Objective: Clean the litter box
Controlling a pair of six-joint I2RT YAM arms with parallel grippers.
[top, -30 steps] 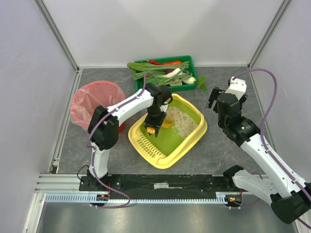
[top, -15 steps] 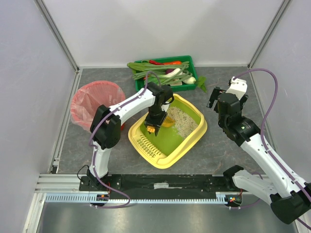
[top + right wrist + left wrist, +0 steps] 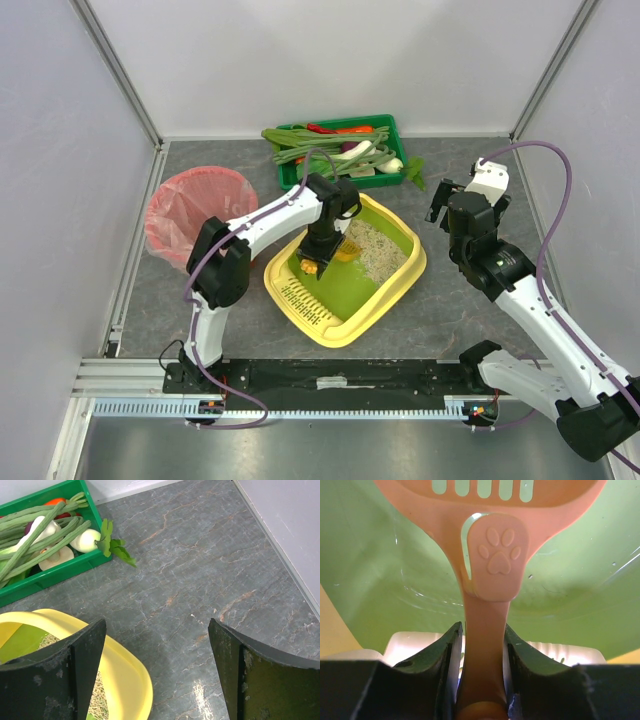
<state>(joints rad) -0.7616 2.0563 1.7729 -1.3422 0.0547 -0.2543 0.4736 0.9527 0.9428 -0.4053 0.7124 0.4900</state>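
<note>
At the left of the counter (image 3: 440,325), room is being taken up by a red bin (image 3: 160,215) lined with a pink bag (image 3: 200,205). Just to its right, the left arm is being reached over the near rim into the litter box (image 3: 390,298). An orange scoop (image 3: 492,550) is being gripped by the left gripper (image 3: 483,650). In the left wrist view the handle, with its raised paw print, is being clamped between the two dark jaws, and the slotted head is being pointed away over the lime-green floor. Whether the head is being pressed against that floor or held just above it cannot quite be told.

The litter box is being kept in the middle of the counter, turned at an angle, with its slotted yellow ledge (image 3: 303,297) toward the arm bases. The pale litter (image 3: 378,250) is being held at the far end, leaving the green floor bare around the scoop.

Behind the box, against the back wall, a green crate (image 3: 388,125) is being filled by long beans (image 3: 320,145) and other vegetables.

At the right, the right gripper (image 3: 160,665) is being held wide open and empty above bare counter. It is just beyond the box's right corner, and nothing is being touched by it.
</note>
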